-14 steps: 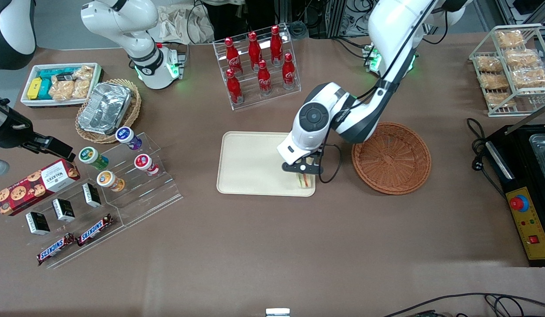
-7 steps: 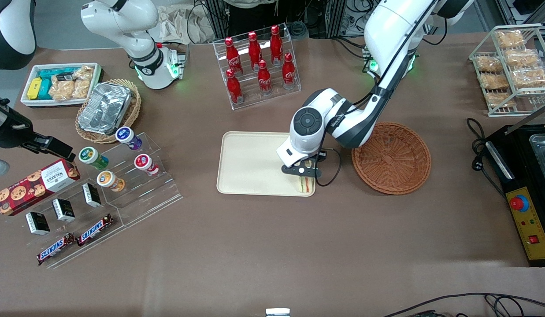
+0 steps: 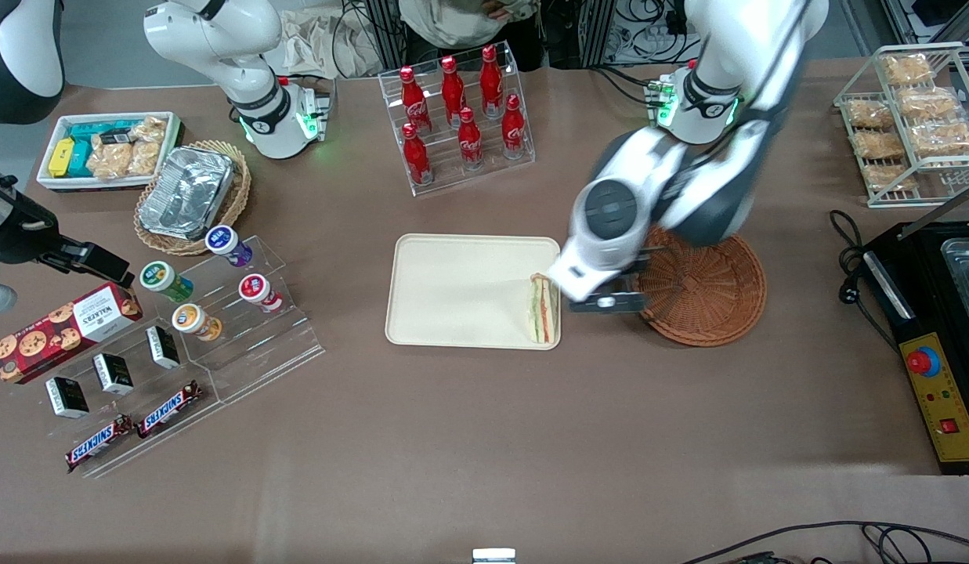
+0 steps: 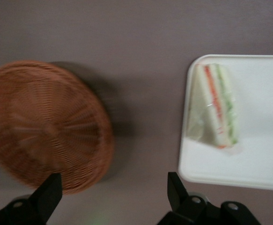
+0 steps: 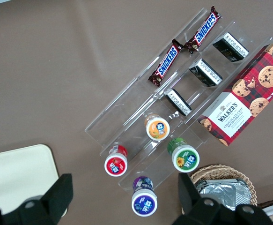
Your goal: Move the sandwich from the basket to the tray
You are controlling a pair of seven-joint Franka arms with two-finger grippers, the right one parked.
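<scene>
**On the tray, the sandwich is lying free of the gripper**

Toward the parked arm's end of the table, a white box of snacks [image 3: 108, 150] is sitting beside a tan wicker basket [image 3: 193, 197] that is holding a foil container [image 3: 186, 192]. Nearer the front camera, a clear stepped stand [image 3: 218, 329] is carrying small round tubs, dark packets and two Snickers bars [image 3: 135, 427], with a Walkers biscuit box [image 3: 65, 329] lying just beside it.

At mid-table, a clear rack of red cola bottles [image 3: 460, 117] is standing farther from the camera than the tray [image 3: 453, 290]. The sandwich [image 3: 543, 309] is resting on the tray, at its edge toward the working arm's end, its green and red-orange filling showing; the wrist view is showing it [image 4: 216, 110] inside the tray's [image 4: 258, 164] rim, with nothing gripping it.

Next comes the gripper [image 3: 607, 302], hanging over the table between the tray and the basket [image 3: 707, 286], its jaws spread wide and holding nothing. The basket [image 4: 42, 124] is sitting on the brown table [image 3: 484, 439], apart from the tray.

Toward the working arm's end, a wire rack of bagged snacks [image 3: 911, 117] is standing, and a black machine [image 3: 934, 337] is sitting nearer the camera.
</scene>
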